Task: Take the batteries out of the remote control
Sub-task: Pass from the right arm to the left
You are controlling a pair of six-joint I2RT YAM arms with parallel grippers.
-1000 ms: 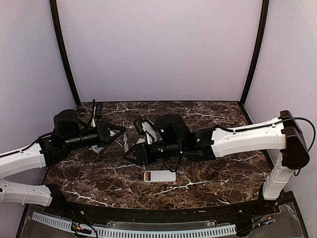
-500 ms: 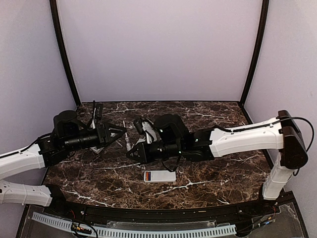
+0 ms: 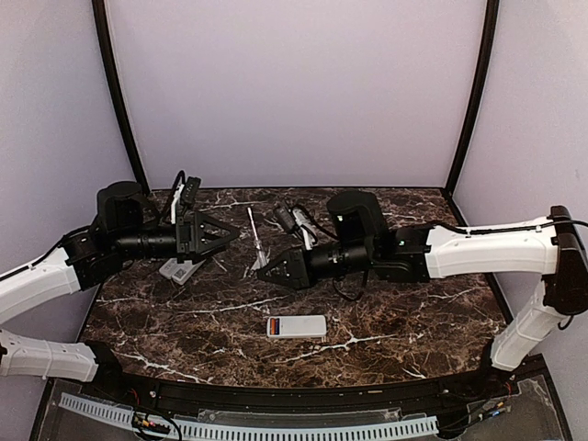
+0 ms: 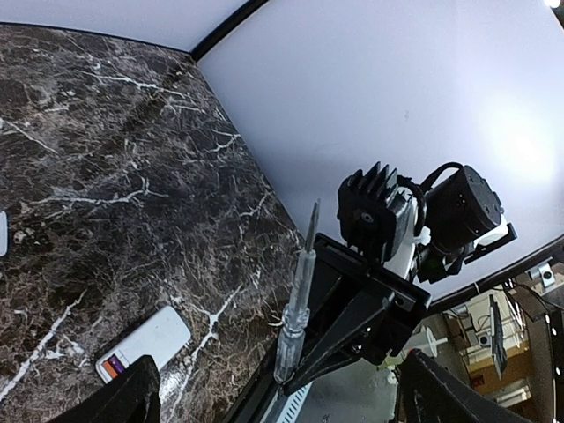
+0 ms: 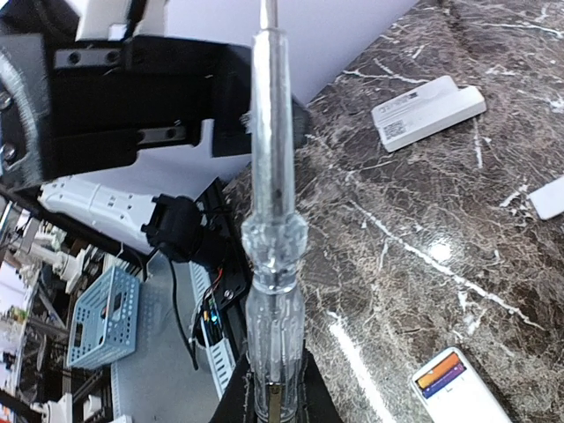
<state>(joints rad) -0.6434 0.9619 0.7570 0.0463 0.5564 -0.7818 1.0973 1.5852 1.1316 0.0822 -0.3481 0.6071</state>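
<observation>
A white remote control (image 3: pixel 301 326) lies face down on the marble near the front, its compartment open. Orange and purple batteries (image 3: pixel 275 326) show at its left end, and again as the batteries (image 5: pixel 441 375) in the right wrist view. My right gripper (image 3: pixel 265 272) hangs above the table, shut on the handle of a clear screwdriver (image 3: pixel 254 237) whose shaft points up and back. In the wrist view the screwdriver (image 5: pixel 273 256) rises from the right gripper (image 5: pixel 275 404). My left gripper (image 3: pixel 227 237) faces it from the left, open and empty.
A second pale remote (image 3: pixel 181 269) lies under the left arm, seen too as the second remote (image 5: pixel 427 113). A small white cover (image 5: pixel 551 198) rests on the marble beside it. Pale walls and dark posts close the back and sides.
The screwdriver passed from my left gripper to my right: the right jaws shut on its handle, then the left jaws opened. Both arms then drew apart and lifted.
</observation>
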